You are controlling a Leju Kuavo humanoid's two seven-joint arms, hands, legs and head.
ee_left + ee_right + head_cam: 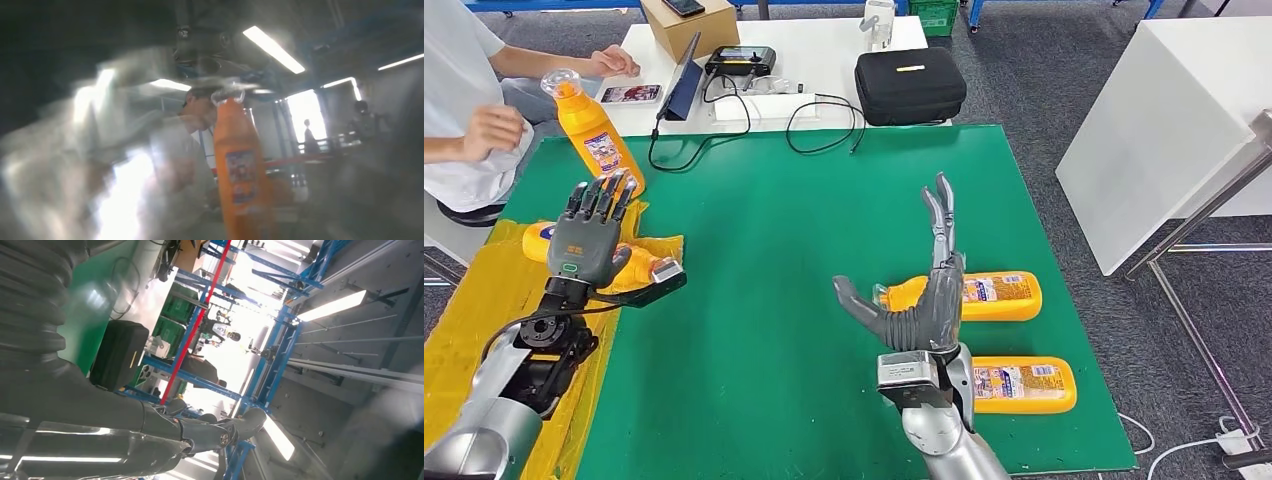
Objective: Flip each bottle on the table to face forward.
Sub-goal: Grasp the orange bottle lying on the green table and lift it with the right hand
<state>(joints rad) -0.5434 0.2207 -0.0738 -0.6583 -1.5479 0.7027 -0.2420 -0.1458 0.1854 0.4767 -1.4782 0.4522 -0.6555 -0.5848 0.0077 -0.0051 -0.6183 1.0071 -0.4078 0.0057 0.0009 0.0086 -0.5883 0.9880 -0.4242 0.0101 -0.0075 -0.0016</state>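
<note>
I am holding my right hand (pixel 924 300) open, gripping nothing; my left hand (pixel 589 235) is spreading open above a lying bottle (pixel 544 238).

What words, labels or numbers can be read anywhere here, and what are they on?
None can be read.
Standing orange bottle: picture label, print too small.
Two lying bottles by the right hand, one and the other: labels with print, too small.
Black case: small yellow tag, unreadable.
</note>
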